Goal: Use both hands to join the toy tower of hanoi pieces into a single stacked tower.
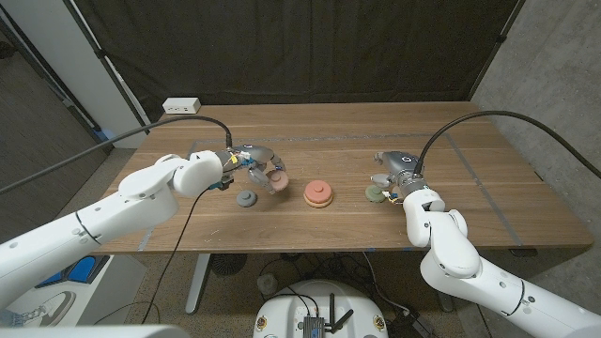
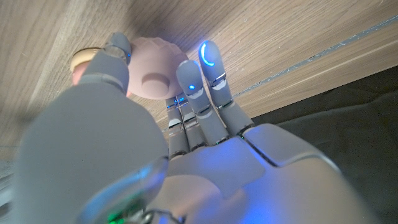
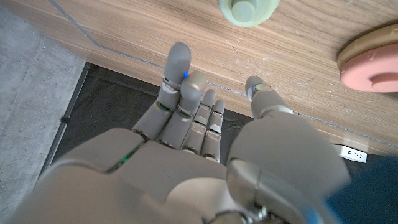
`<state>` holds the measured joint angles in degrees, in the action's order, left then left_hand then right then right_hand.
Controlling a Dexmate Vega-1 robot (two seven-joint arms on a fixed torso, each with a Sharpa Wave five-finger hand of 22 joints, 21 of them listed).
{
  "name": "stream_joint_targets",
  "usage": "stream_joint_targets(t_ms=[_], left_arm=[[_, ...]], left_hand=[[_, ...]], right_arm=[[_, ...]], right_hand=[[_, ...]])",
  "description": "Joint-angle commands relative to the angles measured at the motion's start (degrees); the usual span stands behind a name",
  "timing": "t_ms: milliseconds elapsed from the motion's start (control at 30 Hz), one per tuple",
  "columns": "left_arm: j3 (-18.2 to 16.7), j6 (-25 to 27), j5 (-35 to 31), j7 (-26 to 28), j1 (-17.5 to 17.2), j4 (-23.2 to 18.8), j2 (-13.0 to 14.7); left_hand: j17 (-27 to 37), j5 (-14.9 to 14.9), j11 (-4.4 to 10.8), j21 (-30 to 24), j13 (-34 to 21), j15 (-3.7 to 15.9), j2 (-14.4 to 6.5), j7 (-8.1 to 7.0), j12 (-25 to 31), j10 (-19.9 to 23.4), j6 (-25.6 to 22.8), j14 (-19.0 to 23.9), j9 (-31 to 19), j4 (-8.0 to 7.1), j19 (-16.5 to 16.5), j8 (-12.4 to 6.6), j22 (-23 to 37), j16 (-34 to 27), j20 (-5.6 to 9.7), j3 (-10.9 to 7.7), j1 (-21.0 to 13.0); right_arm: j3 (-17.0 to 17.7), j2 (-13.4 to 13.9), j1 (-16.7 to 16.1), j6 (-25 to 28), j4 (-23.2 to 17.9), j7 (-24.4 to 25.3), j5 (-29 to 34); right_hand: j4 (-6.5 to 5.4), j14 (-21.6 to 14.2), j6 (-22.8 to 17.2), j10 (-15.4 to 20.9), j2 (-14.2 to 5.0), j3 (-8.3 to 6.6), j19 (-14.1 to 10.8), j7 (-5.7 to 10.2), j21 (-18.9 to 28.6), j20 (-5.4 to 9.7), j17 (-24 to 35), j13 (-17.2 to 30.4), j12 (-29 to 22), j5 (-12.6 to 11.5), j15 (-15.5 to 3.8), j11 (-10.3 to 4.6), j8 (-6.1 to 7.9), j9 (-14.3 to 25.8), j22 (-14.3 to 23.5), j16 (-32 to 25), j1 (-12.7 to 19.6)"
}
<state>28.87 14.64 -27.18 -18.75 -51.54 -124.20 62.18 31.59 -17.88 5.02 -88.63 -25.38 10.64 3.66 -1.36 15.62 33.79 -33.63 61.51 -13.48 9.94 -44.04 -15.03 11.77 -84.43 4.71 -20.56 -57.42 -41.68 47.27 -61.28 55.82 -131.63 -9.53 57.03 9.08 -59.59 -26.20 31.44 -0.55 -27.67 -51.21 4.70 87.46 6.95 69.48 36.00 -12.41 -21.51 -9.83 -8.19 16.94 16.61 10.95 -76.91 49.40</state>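
Left arm reaches in from the near left corner, its left hand [image 1: 252, 161] held above the wooden table [image 1: 470, 178], left of centre. That hand pinches a pink disc [image 1: 276, 179] between thumb and fingers, the disc lifted off the wood and tilted. Left wrist view shows the grip up close: pink disc [image 2: 151, 76] with scalloped rim and a raised centre knob, thumb on 1 side, fingers [image 2: 210, 61] on the other, blue lights on the fingertips. It also shows part of the stack [image 2: 79, 62] just beyond the disc.

Right arm bends in from the near right corner, right hand [image 1: 398, 174] over the table right of centre. Its fingers are apart and hold nothing; in the right wrist view the right hand [image 3: 208, 112] points toward the green disc [image 3: 248, 10] without touching it.

Head view gives the layout: grey disc [image 1: 246, 198] flat on the table just below the left hand, the stack [image 1: 318, 194] of a salmon piece on a tan base at centre, green disc [image 1: 375, 193] beside the right hand. A white power strip [image 1: 182, 106] sits at the far left edge of the table.
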Motion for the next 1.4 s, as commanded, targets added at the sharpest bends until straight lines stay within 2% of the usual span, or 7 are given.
stream_joint_targets(t_ms=[33,600,1400], left_arm=[[1.44,-2.86,0.42,-0.14,2.54,2.17,-1.68],[4.69,-7.07,-1.44,-1.32,7.41,5.98,-5.79],[9.21,-13.41,-2.41,-6.11,13.57,10.6,-10.92]], left_hand=[[0.15,-0.31,4.9,-0.4,-2.22,1.9,-2.32,0.01,-0.02,5.72,-0.58,0.46,-0.28,-0.48,-0.74,0.19,0.11,0.2,7.39,-0.38,-2.08],[0.85,-0.41,4.97,-0.73,-2.85,1.88,-2.28,-0.11,-0.52,6.32,-1.07,1.06,-0.44,-0.65,-0.97,0.51,0.68,0.0,7.34,-0.08,-1.88],[1.73,-0.54,4.71,-0.63,-3.19,1.87,-2.53,-0.02,-1.5,6.37,-1.33,1.17,-0.59,-0.76,-0.69,0.97,1.06,0.15,7.32,-0.04,-1.49]], right_arm=[[0.06,-0.16,0.21,0.48,0.18,-0.2,-0.14],[0.55,0.31,0.0,0.93,0.02,0.65,-0.88],[0.65,1.4,-0.76,2.46,-0.83,2.12,-2.46]], right_hand=[[0.11,0.14,-0.7,0.7,0.1,-0.41,0.2,0.02,-0.23,5.31,0.0,0.11,0.06,-0.25,-2.69,0.1,0.39,0.3,0.03,-0.02,-0.45],[0.12,0.01,-0.91,1.01,0.08,-0.54,0.18,0.04,-0.21,5.31,0.16,0.29,0.05,-0.38,-2.68,0.12,0.41,0.32,0.05,-0.23,-0.56],[0.15,0.23,-1.07,1.03,0.05,-0.72,0.14,0.14,-0.16,5.31,-0.01,0.38,0.27,-0.54,-2.69,0.17,0.39,0.34,0.09,-0.14,-0.66]])
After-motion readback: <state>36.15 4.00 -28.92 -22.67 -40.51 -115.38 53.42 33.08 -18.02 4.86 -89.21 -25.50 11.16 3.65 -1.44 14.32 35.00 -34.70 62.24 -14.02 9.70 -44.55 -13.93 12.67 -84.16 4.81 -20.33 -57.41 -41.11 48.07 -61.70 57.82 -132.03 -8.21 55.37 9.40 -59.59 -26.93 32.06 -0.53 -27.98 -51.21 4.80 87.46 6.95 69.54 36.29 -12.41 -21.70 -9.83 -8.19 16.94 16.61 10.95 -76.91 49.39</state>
